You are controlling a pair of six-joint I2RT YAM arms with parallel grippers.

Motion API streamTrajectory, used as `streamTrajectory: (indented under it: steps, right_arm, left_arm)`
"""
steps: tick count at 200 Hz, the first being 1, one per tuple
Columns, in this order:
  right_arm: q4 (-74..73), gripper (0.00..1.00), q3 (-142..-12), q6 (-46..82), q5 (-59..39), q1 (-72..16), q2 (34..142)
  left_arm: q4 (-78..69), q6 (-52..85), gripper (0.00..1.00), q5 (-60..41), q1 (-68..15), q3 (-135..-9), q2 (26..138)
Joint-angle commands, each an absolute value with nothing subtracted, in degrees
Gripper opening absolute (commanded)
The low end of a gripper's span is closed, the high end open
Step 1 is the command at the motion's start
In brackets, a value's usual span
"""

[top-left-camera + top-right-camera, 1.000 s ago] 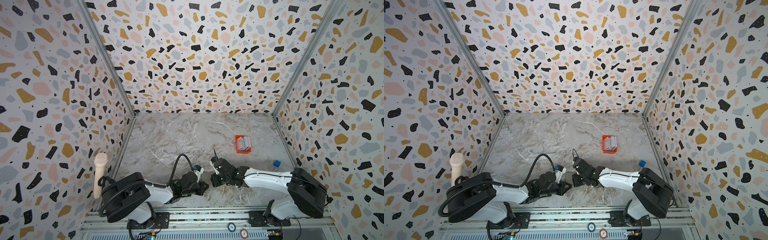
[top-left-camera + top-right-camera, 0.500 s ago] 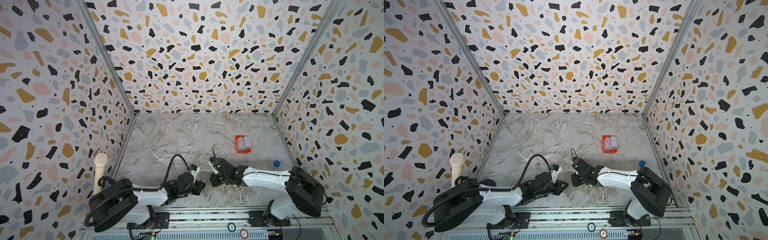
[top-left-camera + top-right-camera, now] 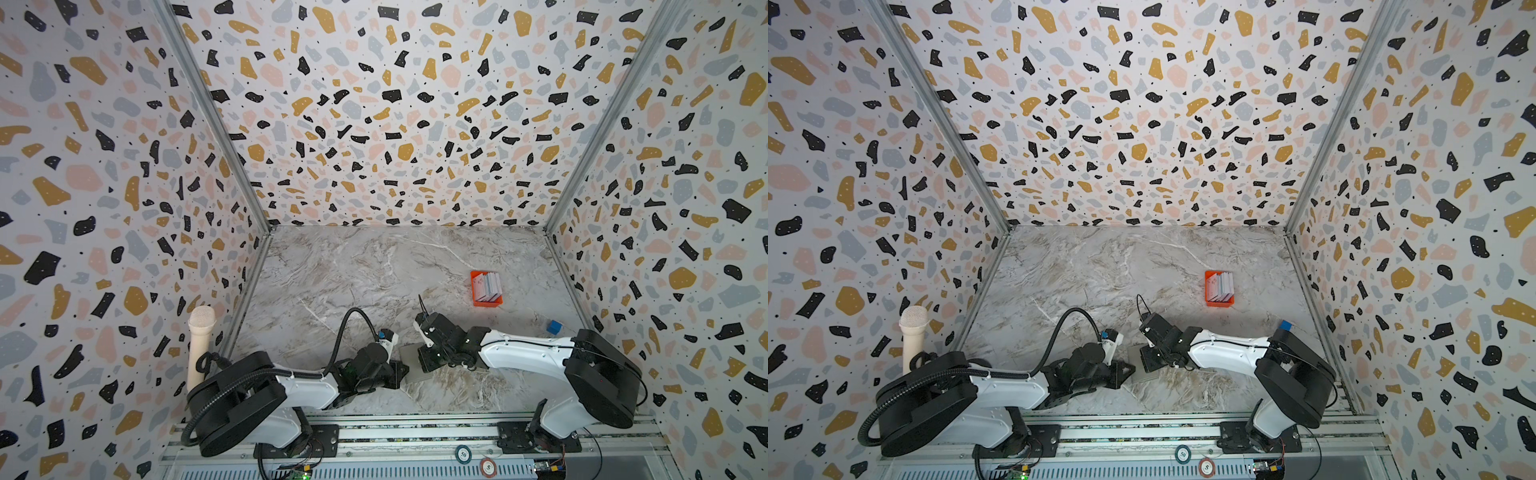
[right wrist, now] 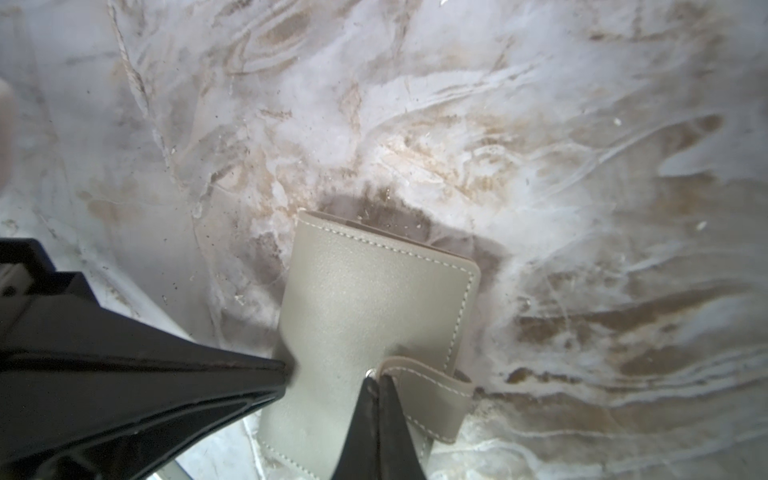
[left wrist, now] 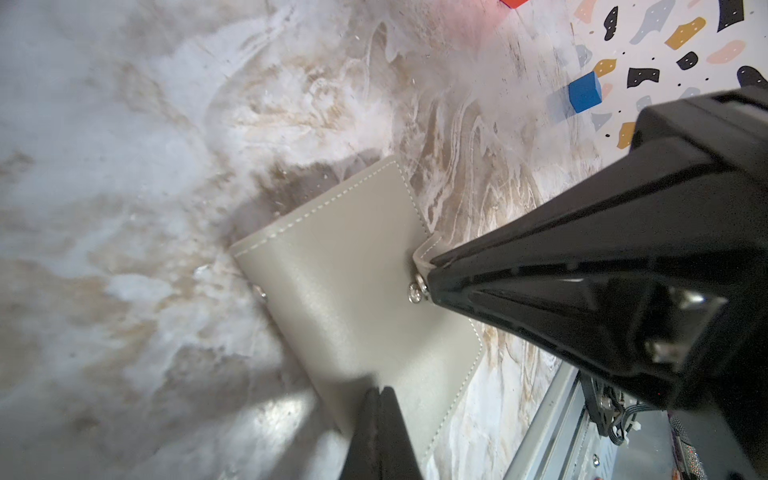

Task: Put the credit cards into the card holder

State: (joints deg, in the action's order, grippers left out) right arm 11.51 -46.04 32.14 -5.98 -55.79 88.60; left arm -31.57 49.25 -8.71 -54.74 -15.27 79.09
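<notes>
Both top views: surface [image 3: 374, 270], 6 o'clock. Left fingers [image 5: 395, 440], clenched and empty, touch the card holder [image 3: 415, 376]; right fingers [image 4: 395, 436] are clenched on its snap tab [image 4: 432, 386]. Credit cards [image 3: 487, 286] sit in an orange tray [image 3: 487, 304] at 2 o'clock.

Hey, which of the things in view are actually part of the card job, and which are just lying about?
Part of the job: card holder, flat at the front; credit cards, standing in the orange tray.
Just lying about: blue cube; two poker chips on the front rail; beige microphone at the left.
</notes>
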Motion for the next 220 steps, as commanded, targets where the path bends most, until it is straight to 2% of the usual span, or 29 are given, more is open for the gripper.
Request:
streamTrajectory:
  steps: [1,172,220]
  right_arm:
    - [18.47,0.0,-45.64,30.35,-6.72,-56.99,92.74]
    - [22.49,0.0,-45.73,29.4,-11.29,-60.89,104.26]
    - [22.27,0.0,-44.56,29.45,-11.11,-61.0,103.55]
  left_arm:
    - [-31.8,48.42,0.0,-9.3,-54.55,-15.12,80.37]
    - [-37.24,48.67,0.0,-11.84,-54.37,-14.06,83.76]
    - [-37.04,48.75,0.0,-11.91,-53.93,-13.59,82.76]
